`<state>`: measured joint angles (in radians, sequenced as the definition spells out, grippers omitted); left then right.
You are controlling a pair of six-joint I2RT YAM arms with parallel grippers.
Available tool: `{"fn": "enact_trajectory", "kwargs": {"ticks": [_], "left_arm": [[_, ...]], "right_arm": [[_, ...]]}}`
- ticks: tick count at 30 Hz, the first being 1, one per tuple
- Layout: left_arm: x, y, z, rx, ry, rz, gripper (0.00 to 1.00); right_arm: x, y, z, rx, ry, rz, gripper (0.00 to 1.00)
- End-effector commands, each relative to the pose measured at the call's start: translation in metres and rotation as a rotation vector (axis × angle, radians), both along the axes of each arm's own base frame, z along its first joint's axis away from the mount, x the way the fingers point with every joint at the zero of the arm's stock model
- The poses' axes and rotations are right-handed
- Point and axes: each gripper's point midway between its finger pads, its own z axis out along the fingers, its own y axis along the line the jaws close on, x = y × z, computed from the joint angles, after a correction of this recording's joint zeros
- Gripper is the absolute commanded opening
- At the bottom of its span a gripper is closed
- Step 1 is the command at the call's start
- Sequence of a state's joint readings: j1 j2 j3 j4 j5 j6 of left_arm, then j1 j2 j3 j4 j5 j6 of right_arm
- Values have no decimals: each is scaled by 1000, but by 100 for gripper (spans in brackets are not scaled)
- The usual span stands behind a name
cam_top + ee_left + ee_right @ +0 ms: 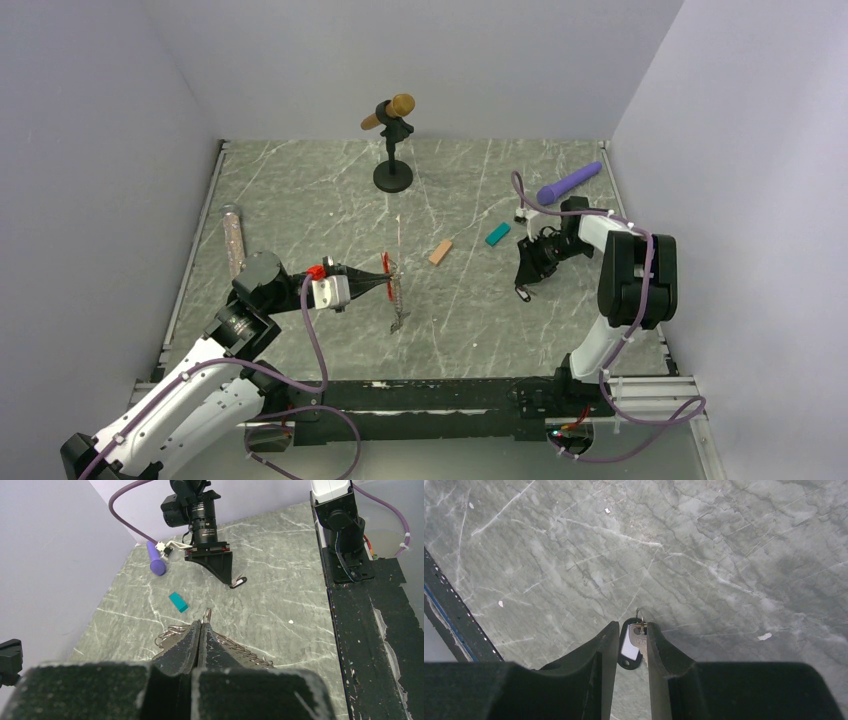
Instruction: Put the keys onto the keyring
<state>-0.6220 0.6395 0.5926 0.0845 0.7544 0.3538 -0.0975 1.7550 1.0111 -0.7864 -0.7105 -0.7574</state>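
Left gripper: jaws pressed fully together, pinching the keyring near the middle of the table. The red clip sits at the fingertips. The thin chain droops below and spills to both sides of the fingers in the left wrist view. A small ring pokes out just past the tips.

Right gripper: jaws almost together, closing around one key. It has a black tag with a pale patch and a small wire loop at the end that points past the fingertips. It lies on the table on the right side, well apart from the keyring. No other keys seen.

Handling, judged:
- Key: light, rigid, tiny. Best gripped across the flat faces of the head, leaving the loop free. Its smooth faces may let it pivot between the pads.
- Keyring: light, and the chain is limp and will swing. Only the clip and ring look stiff, so hold it close to the ring to keep the opening steady.
- Risk: the chain snagging on the fingers.

The teal block and tan block lie between the arms, not involved
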Motion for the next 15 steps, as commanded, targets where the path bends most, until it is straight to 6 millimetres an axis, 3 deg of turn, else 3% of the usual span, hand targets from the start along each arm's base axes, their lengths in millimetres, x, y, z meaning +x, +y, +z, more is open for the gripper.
{"fn": "enact_trajectory", "kwargs": {"ticks": [1, 15], "left_arm": [[-2, 0, 15, -26, -57, -12, 0], [-3, 1, 16, -27, -60, -14, 0]], "right_arm": [[4, -2, 2, 3, 11, -9, 31], [1, 0, 1, 9, 18, 0, 27]]}}
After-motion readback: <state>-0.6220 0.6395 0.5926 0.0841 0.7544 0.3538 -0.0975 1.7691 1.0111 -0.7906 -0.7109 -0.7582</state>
